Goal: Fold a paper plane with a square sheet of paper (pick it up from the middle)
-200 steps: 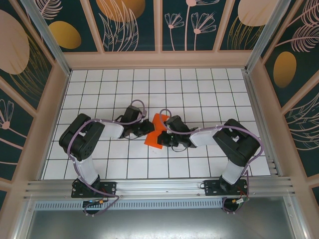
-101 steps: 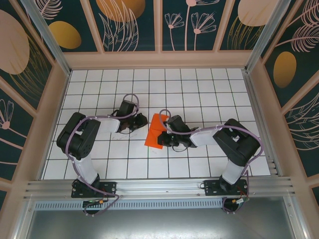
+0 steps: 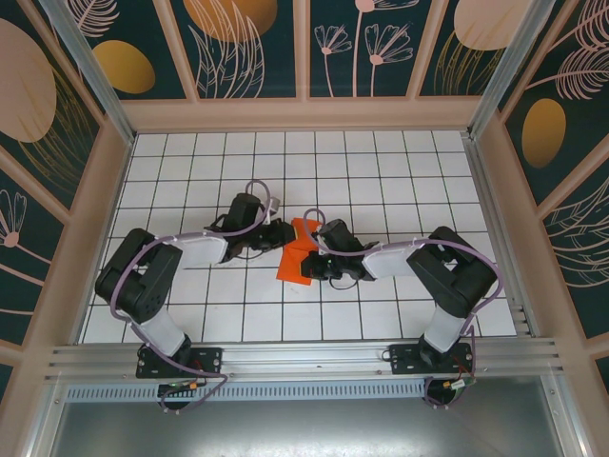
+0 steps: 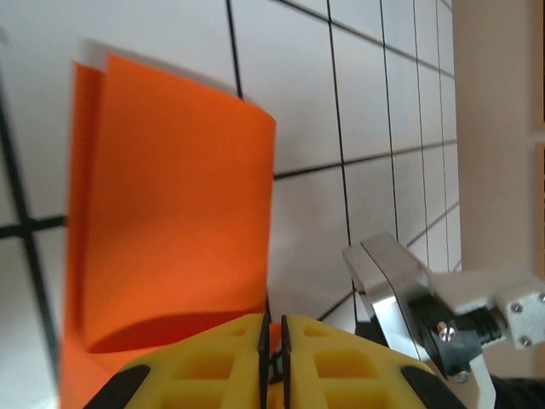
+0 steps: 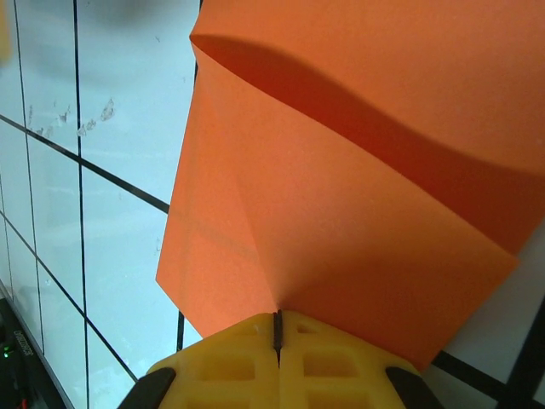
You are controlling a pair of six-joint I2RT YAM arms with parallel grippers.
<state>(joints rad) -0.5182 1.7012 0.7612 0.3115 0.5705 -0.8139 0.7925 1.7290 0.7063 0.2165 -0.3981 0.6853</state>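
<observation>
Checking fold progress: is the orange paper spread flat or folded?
Folded: the orange paper lies in overlapping layers with a raised crease, not one flat square.

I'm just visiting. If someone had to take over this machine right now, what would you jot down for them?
Left fingers: almost closed at the edge of the square sheet of paper; whether they pinch it is unclear.
Right fingers: shut on the paper.
Paper: in the middle of the table.
Done: folded into overlapping layers, one flap arching up.
Left: no pointed plane shape yet; the remaining folds.
</observation>
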